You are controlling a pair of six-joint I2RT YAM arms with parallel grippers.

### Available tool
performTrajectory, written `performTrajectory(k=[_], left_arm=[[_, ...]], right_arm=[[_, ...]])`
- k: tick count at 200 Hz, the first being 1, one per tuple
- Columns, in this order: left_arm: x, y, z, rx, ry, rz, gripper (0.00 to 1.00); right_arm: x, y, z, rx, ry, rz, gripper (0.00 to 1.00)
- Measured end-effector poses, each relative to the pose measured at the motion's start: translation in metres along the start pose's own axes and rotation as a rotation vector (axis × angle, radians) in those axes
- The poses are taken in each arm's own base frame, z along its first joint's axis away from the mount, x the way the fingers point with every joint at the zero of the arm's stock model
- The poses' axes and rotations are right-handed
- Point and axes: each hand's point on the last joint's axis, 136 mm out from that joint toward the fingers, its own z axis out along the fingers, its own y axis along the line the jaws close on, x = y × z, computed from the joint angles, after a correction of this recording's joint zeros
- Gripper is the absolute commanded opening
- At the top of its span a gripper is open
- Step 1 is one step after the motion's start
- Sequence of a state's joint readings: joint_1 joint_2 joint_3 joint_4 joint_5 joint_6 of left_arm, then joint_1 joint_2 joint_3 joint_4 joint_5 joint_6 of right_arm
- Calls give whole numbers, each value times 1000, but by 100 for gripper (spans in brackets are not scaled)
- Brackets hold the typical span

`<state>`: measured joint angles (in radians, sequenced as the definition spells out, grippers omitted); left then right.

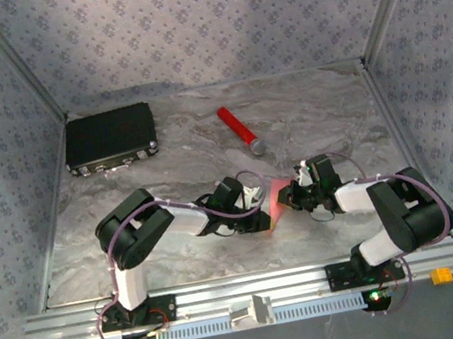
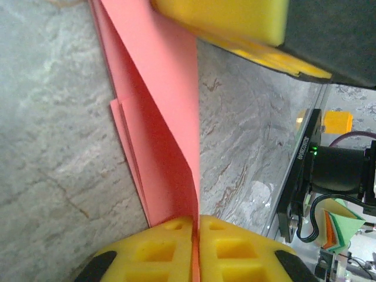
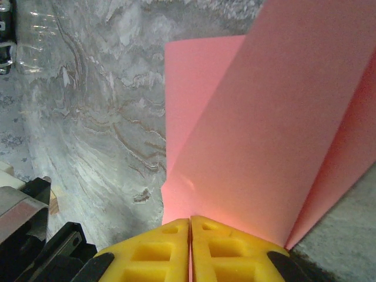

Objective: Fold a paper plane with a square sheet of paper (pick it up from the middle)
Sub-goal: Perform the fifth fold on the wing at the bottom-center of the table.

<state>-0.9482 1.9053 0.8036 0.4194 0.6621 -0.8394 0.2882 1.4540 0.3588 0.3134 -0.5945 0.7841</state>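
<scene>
Top external, frame centre: left gripper (image 1: 260,210) and right gripper (image 1: 296,196) each clamp the square sheet of paper (image 1: 278,198), apparently mid-fold; next likely means aligning edges

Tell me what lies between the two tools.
The folded pink-red sheet of paper spans the gap between left tool and right tool, each shut on an edge; top external view shows it.
</scene>
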Motion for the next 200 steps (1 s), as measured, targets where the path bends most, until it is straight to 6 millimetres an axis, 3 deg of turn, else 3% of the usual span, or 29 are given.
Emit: performTrajectory(k=[23,66,107,167,184,200], left_arm=[[1,1,0,0,3,0,0],[2,0,0,3,6,4,10],[5,1,0,1,14,16,2],[13,0,-4,-2,34,27,12],[18,0,-5,-8,43,26,11],[21,1,-6,-13,53,21,4]], right_arm=[[0,0,0,0,0,0,11],[0,0,0,1,1,1,11],[0,0,0,1,1,1,11],[0,0,0,1,0,1,11],[0,0,0,1,0,1,11],[0,0,0,1,0,1,11]])
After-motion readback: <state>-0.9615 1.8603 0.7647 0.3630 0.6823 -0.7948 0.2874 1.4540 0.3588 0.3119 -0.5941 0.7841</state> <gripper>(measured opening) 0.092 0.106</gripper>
